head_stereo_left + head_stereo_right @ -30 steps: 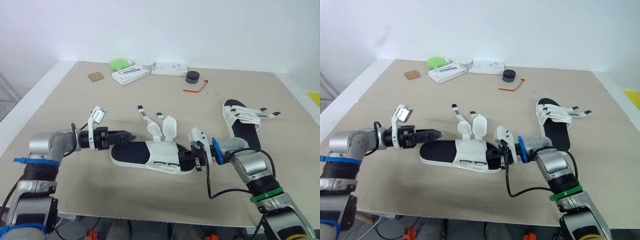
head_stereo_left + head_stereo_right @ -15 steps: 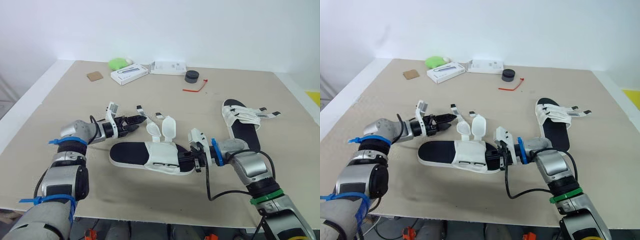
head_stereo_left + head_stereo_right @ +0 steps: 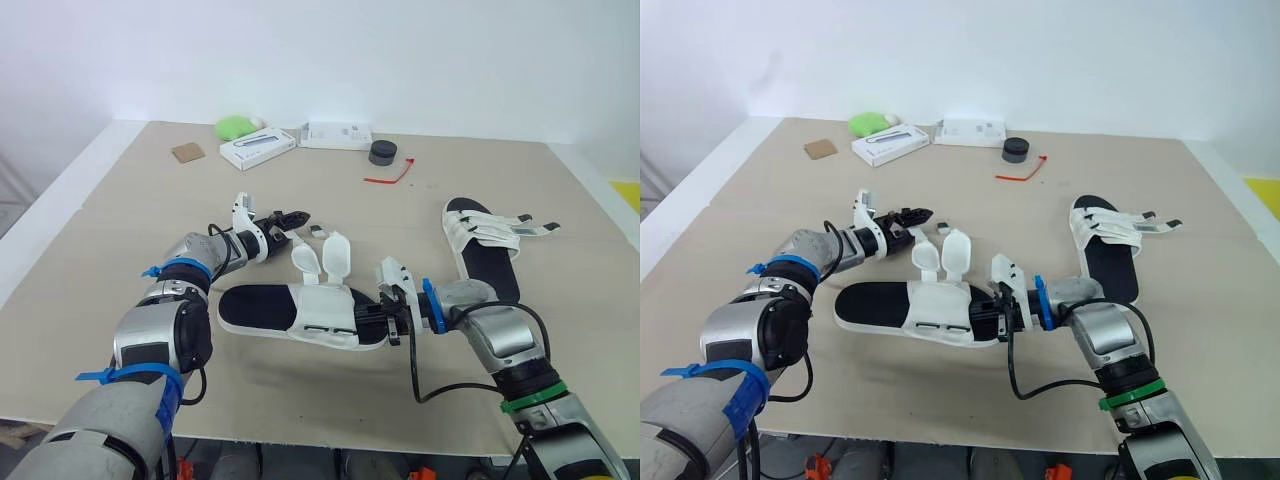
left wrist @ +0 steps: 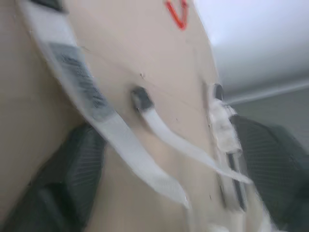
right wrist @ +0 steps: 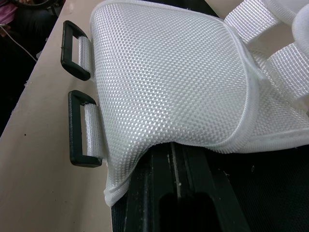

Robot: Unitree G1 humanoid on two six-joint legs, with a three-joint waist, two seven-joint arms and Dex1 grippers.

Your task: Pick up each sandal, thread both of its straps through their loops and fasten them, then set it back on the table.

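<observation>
The black-soled sandal with white woven straps lies at frame centre on the beige tabletop. The right gripper is clenched at the edge of its white upper at the right end. The left gripper, fingers spread, straddles a white strap just above the sandal.

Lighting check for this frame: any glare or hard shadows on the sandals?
Left eye view: even light, near sandal throws only a faint soft shadow on the table, no glare. Right wrist view: white mesh upper evenly lit, sole beneath it dark.
</observation>
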